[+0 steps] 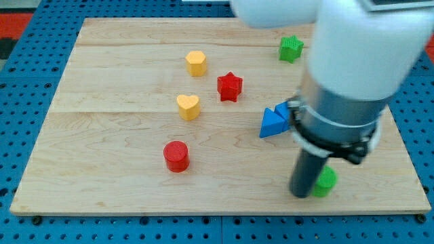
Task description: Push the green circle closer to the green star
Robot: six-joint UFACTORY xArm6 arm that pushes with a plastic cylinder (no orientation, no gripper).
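The green circle (327,181) lies near the view's bottom right and is partly hidden by the rod. My tip (302,194) rests on the board right at the circle's left side, touching or almost touching it. The green star (291,48) sits near the view's top, far above the circle and a little to its left. The arm's white and grey body covers the board between the two green blocks.
A blue triangle (272,124) with another blue block (283,110) behind it lies just up and left of the rod. A red star (230,87), yellow hexagon (196,63), yellow heart (188,106) and red cylinder (176,156) lie further left. The board's bottom edge (217,211) is close below the circle.
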